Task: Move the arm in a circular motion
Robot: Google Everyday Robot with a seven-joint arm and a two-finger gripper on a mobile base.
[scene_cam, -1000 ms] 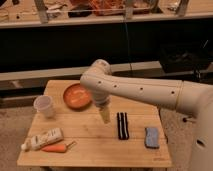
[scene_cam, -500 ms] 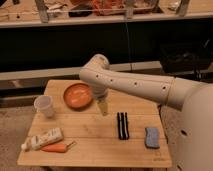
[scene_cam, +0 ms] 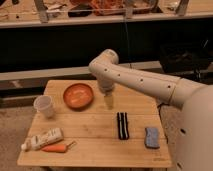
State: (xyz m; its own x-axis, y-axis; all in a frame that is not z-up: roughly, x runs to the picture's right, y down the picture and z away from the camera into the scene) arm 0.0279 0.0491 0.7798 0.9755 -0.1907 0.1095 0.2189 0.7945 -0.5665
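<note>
The cream-white arm reaches from the right edge of the camera view across the wooden table, bending at a rounded elbow near the table's back edge. From that elbow a short segment points down to the gripper, a narrow yellowish tip hanging well above the table, right of the orange bowl. Nothing shows in the gripper.
A white cup stands at the left. A white tube and a carrot lie at the front left. A black striped object and a blue sponge lie at the front right. A cluttered shelf runs behind.
The arm's elbow has risen and shifted slightly, and the forearm now slopes more steeply. The gripper tip stays beside the orange bowl. The table's objects have not moved.
</note>
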